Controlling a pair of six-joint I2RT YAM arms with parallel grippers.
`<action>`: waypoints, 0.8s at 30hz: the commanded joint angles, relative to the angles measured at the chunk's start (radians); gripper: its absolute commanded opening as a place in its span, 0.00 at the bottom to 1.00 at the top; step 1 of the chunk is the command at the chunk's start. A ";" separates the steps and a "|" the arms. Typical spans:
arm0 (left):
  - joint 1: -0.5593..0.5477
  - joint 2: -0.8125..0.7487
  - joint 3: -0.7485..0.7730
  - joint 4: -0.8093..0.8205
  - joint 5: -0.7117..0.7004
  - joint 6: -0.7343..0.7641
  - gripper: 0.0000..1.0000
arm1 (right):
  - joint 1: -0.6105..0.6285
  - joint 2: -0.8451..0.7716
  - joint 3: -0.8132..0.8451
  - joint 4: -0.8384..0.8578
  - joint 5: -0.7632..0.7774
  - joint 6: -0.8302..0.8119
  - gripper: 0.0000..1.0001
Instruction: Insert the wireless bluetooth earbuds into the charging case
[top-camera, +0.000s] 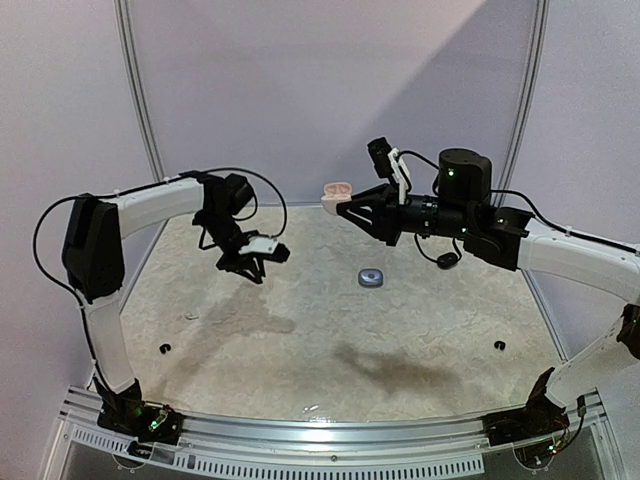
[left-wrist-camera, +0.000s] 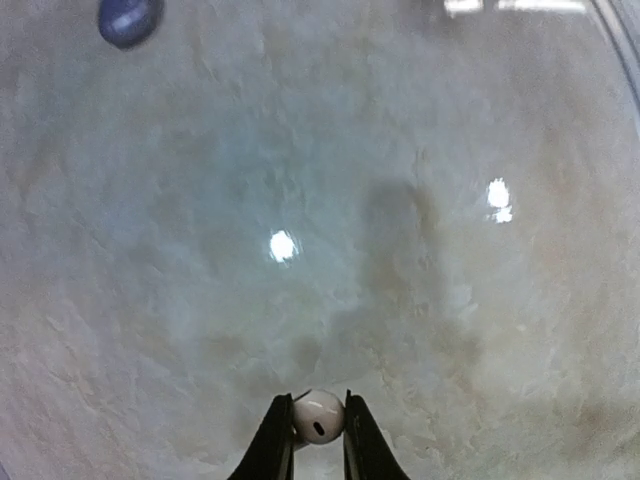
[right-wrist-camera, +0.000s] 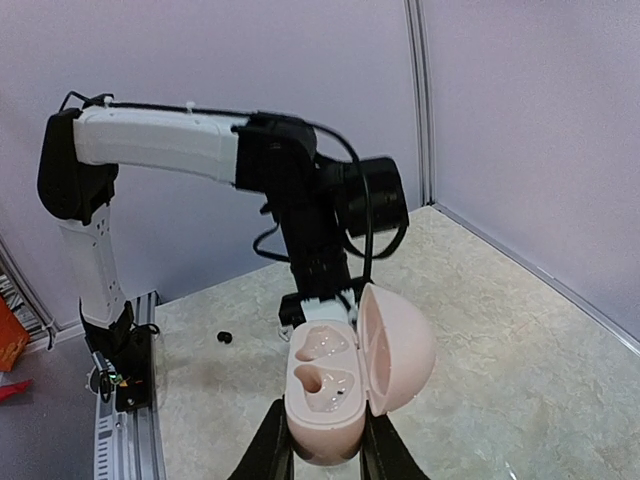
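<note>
Pink charging case (right-wrist-camera: 325, 400) clamped at its base between right fingers (right-wrist-camera: 272, 445), held clear of the bench (right-wrist-camera: 520, 330). Long axis vertical in right wrist frame; lid swung open to the right on a side hinge, two moulded wells facing the lens. Smooth glossy shell. Top view: same case at upper centre of frame.

Pinched between left fingers (left-wrist-camera: 270, 445): white earbud (left-wrist-camera: 320, 418), bottom centre of left wrist frame, up off the bench. Rounded body spanning the gap, dark oval port toward the lens; long axis not readable.

Bench mottled beige stone-look, shiny, with glare spots. Behind: lilac walls (top-camera: 300, 80), curved metal poles (top-camera: 140, 90). Mid-bench: grey-blue case (top-camera: 371, 277). Lower left: tiny black bud (top-camera: 165, 348), another lower right.
</note>
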 joint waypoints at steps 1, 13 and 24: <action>-0.001 -0.111 0.195 -0.262 0.269 -0.162 0.11 | -0.007 -0.031 -0.021 0.025 -0.041 -0.065 0.05; -0.003 -0.346 0.411 -0.239 0.658 -0.690 0.12 | -0.009 0.052 0.075 0.100 -0.284 -0.193 0.06; -0.075 -0.427 0.381 0.154 0.810 -1.222 0.12 | 0.006 0.219 0.245 0.157 -0.414 -0.178 0.07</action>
